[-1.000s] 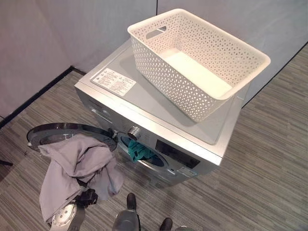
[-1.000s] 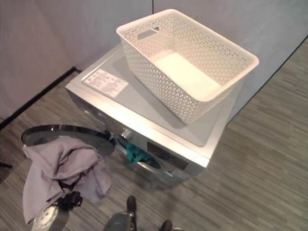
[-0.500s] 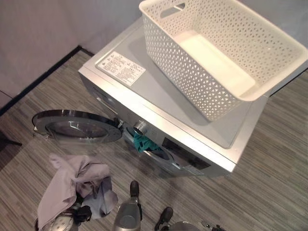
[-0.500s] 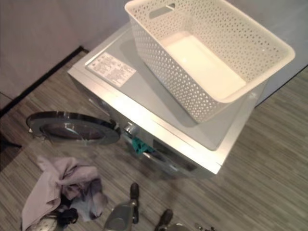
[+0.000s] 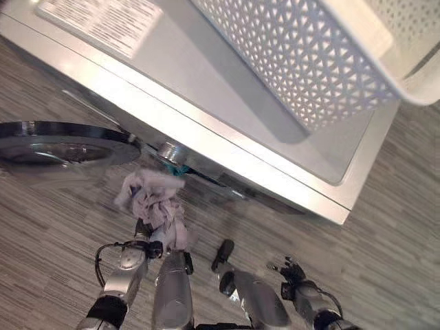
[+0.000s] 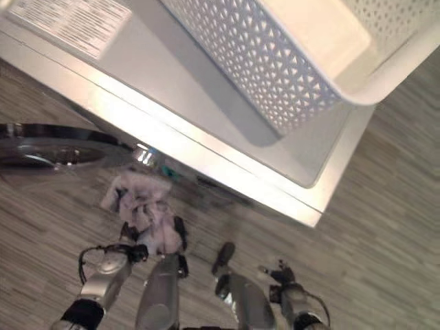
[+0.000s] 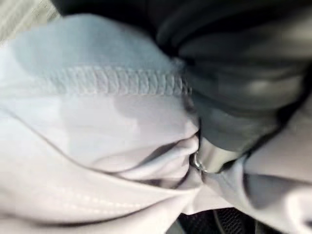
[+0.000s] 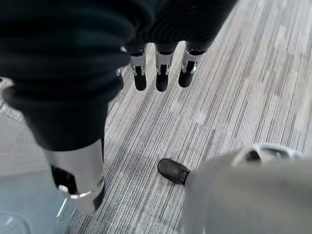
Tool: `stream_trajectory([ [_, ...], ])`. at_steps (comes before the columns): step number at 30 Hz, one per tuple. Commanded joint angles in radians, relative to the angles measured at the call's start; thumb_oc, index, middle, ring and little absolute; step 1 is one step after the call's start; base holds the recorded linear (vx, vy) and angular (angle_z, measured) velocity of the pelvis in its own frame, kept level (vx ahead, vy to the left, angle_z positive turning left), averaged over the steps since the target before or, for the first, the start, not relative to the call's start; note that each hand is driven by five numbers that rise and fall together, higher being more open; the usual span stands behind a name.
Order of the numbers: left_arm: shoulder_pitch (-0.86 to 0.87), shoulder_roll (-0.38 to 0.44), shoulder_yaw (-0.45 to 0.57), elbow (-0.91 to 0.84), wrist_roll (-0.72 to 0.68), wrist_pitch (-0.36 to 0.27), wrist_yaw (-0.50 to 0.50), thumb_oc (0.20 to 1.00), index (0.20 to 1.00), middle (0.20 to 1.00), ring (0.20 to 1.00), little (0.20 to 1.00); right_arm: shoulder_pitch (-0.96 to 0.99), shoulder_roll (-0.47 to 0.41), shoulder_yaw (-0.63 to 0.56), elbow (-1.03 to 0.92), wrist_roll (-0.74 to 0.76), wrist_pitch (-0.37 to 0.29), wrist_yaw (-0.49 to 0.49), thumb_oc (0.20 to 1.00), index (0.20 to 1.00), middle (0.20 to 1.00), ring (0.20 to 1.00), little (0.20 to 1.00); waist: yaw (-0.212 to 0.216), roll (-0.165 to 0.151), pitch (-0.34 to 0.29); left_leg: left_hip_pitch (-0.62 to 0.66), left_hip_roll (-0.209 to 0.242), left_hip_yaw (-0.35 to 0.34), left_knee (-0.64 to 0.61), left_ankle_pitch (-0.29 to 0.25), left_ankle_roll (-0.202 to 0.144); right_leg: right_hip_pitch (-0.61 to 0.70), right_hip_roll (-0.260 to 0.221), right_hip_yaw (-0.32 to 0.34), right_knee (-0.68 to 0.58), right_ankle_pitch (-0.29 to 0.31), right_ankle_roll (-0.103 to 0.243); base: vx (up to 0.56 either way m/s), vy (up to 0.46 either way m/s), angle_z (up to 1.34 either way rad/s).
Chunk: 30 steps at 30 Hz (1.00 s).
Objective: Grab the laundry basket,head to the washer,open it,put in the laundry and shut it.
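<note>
A bunched grey garment (image 5: 154, 205) hangs just in front of the washer's drum opening (image 5: 184, 169), where a bit of teal cloth (image 5: 180, 168) shows. My left hand (image 5: 142, 242) sits right under the garment and is shut on it; in the left wrist view the grey fabric (image 7: 97, 141) is pressed against the dark hand cover. The round washer door (image 5: 62, 141) stands swung open to the left. The white lattice laundry basket (image 5: 302, 62) rests on the silver washer top (image 5: 206, 89). My right hand (image 5: 292, 273) hangs low at the right, its fingers (image 8: 161, 73) straight over the floor, holding nothing.
A white label sticker (image 5: 103, 24) lies on the washer top's left part. Striped grey carpet (image 5: 385, 227) runs in front of and to the right of the washer. The open door takes up the space left of the drum opening.
The camera has tilted down and come closer to the washer. My left hand has carried the grey garment down to the drum opening.
</note>
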Motion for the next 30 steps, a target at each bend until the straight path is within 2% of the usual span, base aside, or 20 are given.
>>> stream_trajectory([
  [1, 0.036, -0.023, -0.016, -0.016, -0.002, -0.077, 0.067, 0.2, 0.2, 0.2, 0.2, 0.2, 0.069, -0.017, 0.044, -0.053, 0.009, -0.034, -0.047, 1.0, 1.0, 1.0, 1.0, 1.0, 0.003, 0.001, -0.049, -0.131, -0.016, 0.046, -0.026, 0.082, -0.012, -0.026, -0.016, -0.022, 0.098, -0.133, -0.027, 0.0, 0.0, 0.0],
  [9, -0.119, -0.05, -0.026, 0.037, -0.023, -0.109, 0.167, 0.2, 0.2, 0.2, 0.2, 0.2, 0.037, -0.011, 0.09, -0.157, 0.03, -0.076, -0.096, 1.0, 1.0, 1.0, 1.0, 1.0, -0.024, -0.035, 0.005, -0.232, -0.01, 0.036, -0.011, 0.081, -0.012, -0.132, -0.012, -0.042, 0.145, -0.134, -0.035, -0.02, -0.012, 0.02],
  [13, -0.164, -0.059, -0.032, 0.053, -0.027, -0.114, 0.187, 0.2, 0.2, 0.2, 0.2, 0.2, 0.034, -0.008, 0.102, -0.194, 0.04, -0.09, -0.103, 1.0, 1.0, 1.0, 1.0, 1.0, -0.033, -0.047, 0.006, -0.255, -0.009, 0.037, -0.013, 0.079, -0.012, -0.149, -0.01, -0.044, 0.136, -0.13, -0.032, 0.01, -0.002, 0.02],
  [19, -0.316, -0.08, -0.041, 0.174, -0.044, -0.122, 0.235, 0.2, 0.2, 0.2, 0.2, 0.2, 0.049, -0.009, 0.127, -0.293, 0.072, -0.125, -0.11, 1.0, 1.0, 1.0, 1.0, 1.0, -0.072, -0.084, 0.002, -0.293, -0.016, 0.042, -0.021, 0.074, -0.011, -0.173, -0.004, -0.054, 0.115, -0.121, -0.028, 0.04, -0.014, 0.07],
  [20, -0.371, -0.077, -0.045, 0.222, -0.05, -0.121, 0.251, 0.2, 0.2, 0.2, 0.2, 0.2, 0.052, -0.011, 0.141, -0.323, 0.074, -0.137, -0.112, 1.0, 1.0, 1.0, 1.0, 1.0, -0.085, -0.099, -0.001, -0.302, -0.016, 0.044, -0.025, 0.071, -0.01, -0.179, -0.002, -0.054, 0.107, -0.117, -0.026, 0.03, -0.015, 0.07],
  [26, -0.581, -0.045, -0.046, 0.366, -0.074, -0.134, 0.295, 0.2, 0.2, 0.2, 0.2, 0.2, 0.049, -0.017, 0.174, -0.363, 0.084, -0.171, -0.122, 1.0, 1.0, 1.0, 1.0, 1.0, -0.132, -0.142, -0.021, -0.336, -0.017, 0.047, -0.026, 0.058, -0.005, -0.205, 0.006, -0.05, 0.089, -0.107, -0.021, 0.04, -0.02, -0.02],
  [30, -0.818, 0.042, -0.005, 0.543, -0.151, -0.141, 0.335, 0.2, 0.2, 0.2, 0.2, 0.2, 0.036, -0.022, 0.198, -0.384, 0.098, -0.202, -0.132, 1.0, 1.0, 1.0, 1.0, 1.0, -0.177, -0.18, -0.042, -0.363, -0.017, 0.053, -0.022, 0.038, 0.002, -0.237, 0.011, -0.049, 0.089, -0.097, -0.012, 0.07, -0.025, -0.17],
])
